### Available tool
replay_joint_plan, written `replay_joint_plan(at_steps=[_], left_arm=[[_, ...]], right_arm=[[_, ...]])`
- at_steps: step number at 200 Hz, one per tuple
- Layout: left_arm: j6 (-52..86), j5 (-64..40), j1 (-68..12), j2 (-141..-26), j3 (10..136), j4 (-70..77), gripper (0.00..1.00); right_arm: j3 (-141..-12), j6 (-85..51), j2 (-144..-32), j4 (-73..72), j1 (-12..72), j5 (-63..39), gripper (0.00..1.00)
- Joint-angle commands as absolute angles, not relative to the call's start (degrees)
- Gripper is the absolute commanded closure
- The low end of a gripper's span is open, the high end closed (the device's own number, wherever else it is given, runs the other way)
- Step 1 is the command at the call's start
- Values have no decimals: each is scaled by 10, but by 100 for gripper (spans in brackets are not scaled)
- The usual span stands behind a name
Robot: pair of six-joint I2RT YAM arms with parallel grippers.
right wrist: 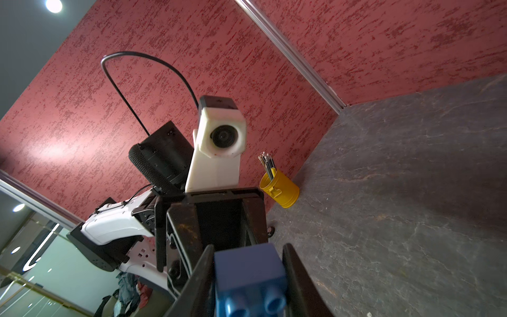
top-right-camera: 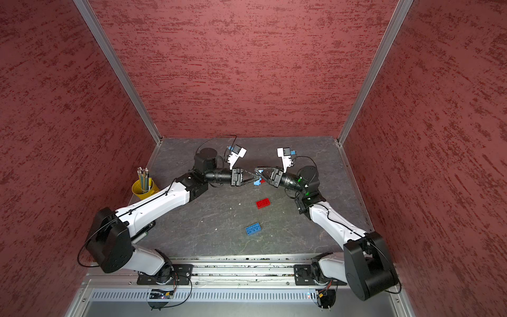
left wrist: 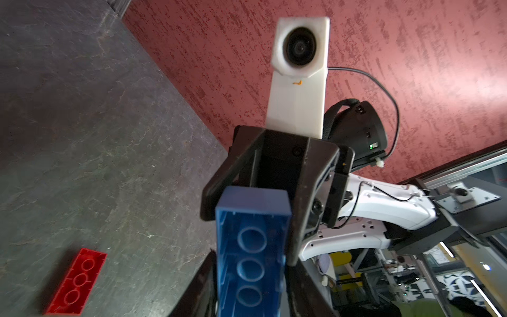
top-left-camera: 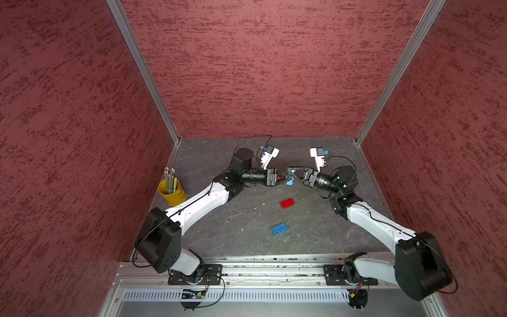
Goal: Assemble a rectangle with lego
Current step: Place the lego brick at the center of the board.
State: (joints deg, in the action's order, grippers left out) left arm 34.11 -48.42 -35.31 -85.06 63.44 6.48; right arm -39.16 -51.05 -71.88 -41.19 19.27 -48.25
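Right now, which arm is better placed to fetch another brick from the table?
Left, probably. The right gripper has its jaws shut on the raised blue brick; the left gripper, also around it, could withdraw.

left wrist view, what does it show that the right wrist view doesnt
Only the left wrist view shows a red brick lying on the table, the hollow underside of the blue brick and the right gripper facing the lens. Only the right wrist view shows the yellow pencil cup, that brick's studs and the left gripper. Both show the blue brick between the two grippers, the grey table and the red wall.
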Motion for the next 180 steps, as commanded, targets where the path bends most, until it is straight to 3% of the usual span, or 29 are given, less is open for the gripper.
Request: replay_joint_plan(at_steps=[1,52,72,101,124,139,180], left_arm=[[328,-450,-344,-838,640,30,33],[289,-354,-254,-718,586,-109,17],[265,-233,-225,-670,589,-206,0],[260,-50,-192,-674,637,-367,0],[283,11,-166,-682,642,-409,0],[302,32,-150,-677,630,-413,0],[312,1,-97,-639,565,-364,0]], right_arm=[[-424,-453,-705,-333,197,-451,80],[-496,-322,-712,-130,200,-388,78],[-549,-243,-740,-21,221,-328,78],[-643,-155,-813,102,284,-225,76],[-703,-142,-887,120,339,-204,75],[-733,-90,-933,191,367,-112,74],[-779,-147,-1028,222,390,-58,74]])
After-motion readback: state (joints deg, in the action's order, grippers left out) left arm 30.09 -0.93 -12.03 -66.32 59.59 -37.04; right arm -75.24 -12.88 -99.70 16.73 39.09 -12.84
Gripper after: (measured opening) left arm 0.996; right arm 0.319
